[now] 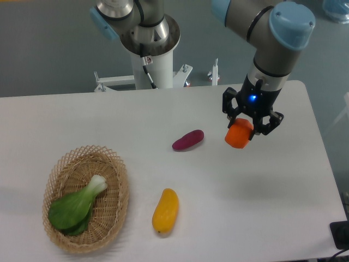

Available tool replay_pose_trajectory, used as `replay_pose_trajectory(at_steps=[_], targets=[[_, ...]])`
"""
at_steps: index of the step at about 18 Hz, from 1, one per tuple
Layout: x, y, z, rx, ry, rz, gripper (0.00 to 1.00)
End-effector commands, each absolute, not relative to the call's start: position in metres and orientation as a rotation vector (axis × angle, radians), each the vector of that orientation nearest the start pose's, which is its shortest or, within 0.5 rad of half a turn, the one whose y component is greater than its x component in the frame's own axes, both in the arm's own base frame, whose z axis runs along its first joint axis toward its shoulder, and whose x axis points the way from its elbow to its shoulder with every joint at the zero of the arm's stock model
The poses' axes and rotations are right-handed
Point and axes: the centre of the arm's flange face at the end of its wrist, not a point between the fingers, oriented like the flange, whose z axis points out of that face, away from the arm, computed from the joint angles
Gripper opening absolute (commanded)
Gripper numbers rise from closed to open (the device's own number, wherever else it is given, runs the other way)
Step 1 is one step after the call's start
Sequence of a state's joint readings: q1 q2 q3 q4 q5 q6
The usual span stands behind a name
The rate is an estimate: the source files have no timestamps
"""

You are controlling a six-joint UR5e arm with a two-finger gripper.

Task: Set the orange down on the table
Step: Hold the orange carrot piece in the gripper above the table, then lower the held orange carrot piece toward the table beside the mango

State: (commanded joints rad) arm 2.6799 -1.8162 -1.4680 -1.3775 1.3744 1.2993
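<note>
Camera view shows my claw [244,131] at the right of centre, fingers clamped around the orange [239,134], which hangs high above the white table [229,196]. Left of it I see a purple vegetable [188,140]; below that, a yellow mango-shaped fruit [165,210]. At lower left, a wicker basket [117,188] holds a leafy green [76,207].
</note>
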Motion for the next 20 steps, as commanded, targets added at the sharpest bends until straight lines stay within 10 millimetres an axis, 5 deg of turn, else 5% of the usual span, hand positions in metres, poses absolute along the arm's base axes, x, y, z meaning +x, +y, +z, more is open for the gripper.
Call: replay_pose_trajectory(at_steps=[11,20], targets=[[-0.462,0.407,0.416,-2.933,0.280,-0.035,0.41],[-0.469,0.416,0.369,-2.902,0.236,0.134,0.41]])
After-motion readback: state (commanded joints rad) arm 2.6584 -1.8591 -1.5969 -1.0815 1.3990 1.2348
